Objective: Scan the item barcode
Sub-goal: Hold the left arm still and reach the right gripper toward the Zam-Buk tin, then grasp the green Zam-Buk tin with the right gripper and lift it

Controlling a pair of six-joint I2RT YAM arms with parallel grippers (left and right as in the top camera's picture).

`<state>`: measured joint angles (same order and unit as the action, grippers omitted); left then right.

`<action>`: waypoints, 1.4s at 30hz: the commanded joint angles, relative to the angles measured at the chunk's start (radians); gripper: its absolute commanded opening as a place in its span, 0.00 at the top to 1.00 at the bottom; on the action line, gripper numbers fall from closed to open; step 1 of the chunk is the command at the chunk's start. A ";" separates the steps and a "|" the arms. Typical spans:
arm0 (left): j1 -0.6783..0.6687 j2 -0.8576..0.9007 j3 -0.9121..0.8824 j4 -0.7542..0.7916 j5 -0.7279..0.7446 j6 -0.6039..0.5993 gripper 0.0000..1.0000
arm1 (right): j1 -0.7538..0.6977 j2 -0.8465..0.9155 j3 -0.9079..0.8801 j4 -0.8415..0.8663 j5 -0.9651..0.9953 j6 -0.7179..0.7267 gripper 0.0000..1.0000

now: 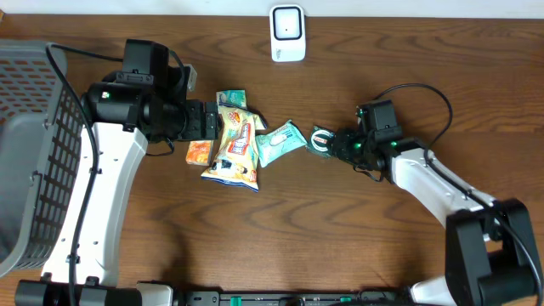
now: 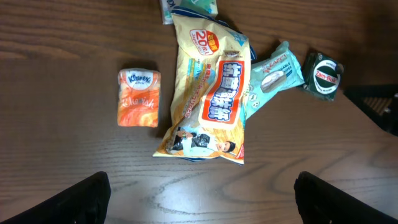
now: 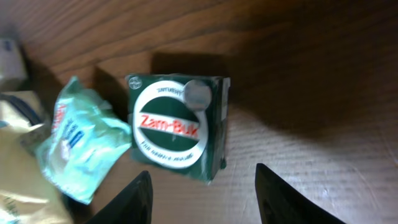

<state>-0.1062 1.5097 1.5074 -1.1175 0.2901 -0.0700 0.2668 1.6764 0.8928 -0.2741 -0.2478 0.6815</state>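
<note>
A small dark green Zam-Buk box (image 1: 321,140) (image 3: 177,127) (image 2: 323,76) lies on the wooden table, right of a pile of packets. My right gripper (image 1: 337,144) (image 3: 203,171) sits just right of it with its jaws apart. The box lies right at the fingertips, and its near corner shows between them. My left gripper (image 1: 212,119) (image 2: 202,180) hangs wide open at the pile's left side, holding nothing. No barcode shows on the box's visible faces. A white scanner (image 1: 287,34) stands at the table's far edge.
The pile holds a yellow snack bag (image 1: 234,144) (image 2: 208,93), a teal wipes packet (image 1: 280,142) (image 3: 78,146), an orange tissue pack (image 1: 199,153) (image 2: 138,98) and a green packet (image 1: 231,98). A grey mesh basket (image 1: 34,153) fills the left side.
</note>
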 commanded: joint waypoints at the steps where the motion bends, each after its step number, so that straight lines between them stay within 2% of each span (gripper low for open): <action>1: 0.005 0.007 -0.012 0.001 0.009 0.017 0.06 | 0.004 0.049 0.016 0.034 -0.003 0.021 0.55; 6: 0.005 0.007 -0.012 0.000 0.009 0.017 0.06 | 0.017 0.124 0.016 0.091 -0.018 0.021 0.62; 13: 0.005 0.007 -0.012 0.000 0.009 0.017 0.06 | 0.013 0.153 0.017 0.098 -0.024 -0.021 0.99; 17: 0.005 0.007 -0.012 0.000 0.009 0.017 0.06 | -0.019 0.152 0.018 0.084 -0.047 -0.109 0.99; 21: 0.005 0.007 -0.012 0.000 0.009 0.017 0.06 | -0.068 0.152 0.027 0.072 -0.100 -0.315 0.99; 22: 0.005 0.007 -0.012 0.000 0.009 0.017 0.06 | -0.095 0.152 0.039 0.063 -0.171 -0.412 0.99; 23: 0.005 0.007 -0.012 0.000 0.009 0.017 0.06 | -0.100 0.152 0.048 0.059 -0.213 -0.438 0.99; 24: 0.005 0.007 -0.012 0.000 0.009 0.017 0.06 | -0.103 0.152 0.068 0.047 -0.264 -0.450 0.73; 25: 0.005 0.007 -0.012 0.000 0.009 0.017 0.06 | -0.096 0.152 0.094 0.031 -0.289 -0.451 0.60; 26: 0.005 0.007 -0.012 0.000 0.009 0.017 0.06 | -0.076 0.152 0.132 0.003 -0.306 -0.451 0.52; 27: 0.005 0.007 -0.012 0.000 0.009 0.017 0.06 | -0.058 0.152 0.155 -0.013 -0.305 -0.446 0.49; 30: 0.005 0.007 -0.012 0.000 0.009 0.017 0.06 | 0.008 0.152 0.211 -0.035 -0.256 -0.355 0.49; 34: 0.005 0.007 -0.012 0.000 0.009 0.017 0.06 | 0.128 0.154 0.222 -0.015 -0.095 -0.174 0.68; 36: 0.005 0.007 -0.012 0.000 0.009 0.017 0.06 | 0.195 0.160 0.222 -0.013 -0.001 -0.100 0.74; 42: 0.005 0.007 -0.012 0.000 0.009 0.017 0.06 | 0.263 0.174 0.222 -0.062 0.153 -0.019 0.77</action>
<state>-0.1062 1.5101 1.5074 -1.1183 0.2901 -0.0700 0.5217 1.8366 1.1103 -0.3012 -0.2276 0.5827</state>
